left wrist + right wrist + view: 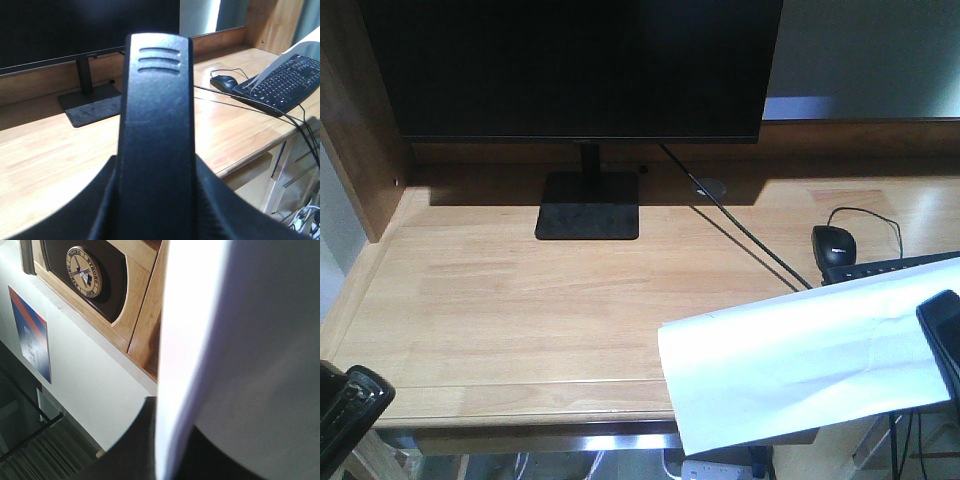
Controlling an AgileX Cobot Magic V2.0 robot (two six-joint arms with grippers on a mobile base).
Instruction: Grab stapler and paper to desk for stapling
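Note:
The black stapler [157, 125] stands lengthwise between the jaws of my left gripper [157, 205], which is shut on it; its ribbed end points toward the monitor. In the front view that gripper and its load are a dark shape [345, 410] off the desk's front left corner. The white paper [800, 355] hangs over the desk's [520, 300] front right edge, pinched at its right end by my right gripper [935, 335]. The right wrist view shows the paper [210, 340] edge-on between the dark fingers [135, 450].
A black monitor [570, 70] on a square stand [588, 205] fills the back of the desk. A black mouse [834, 245] and keyboard [890, 268] lie at the right, partly under the paper, with a cable [740, 225] running across. Wooden side panel [360, 130] at the left.

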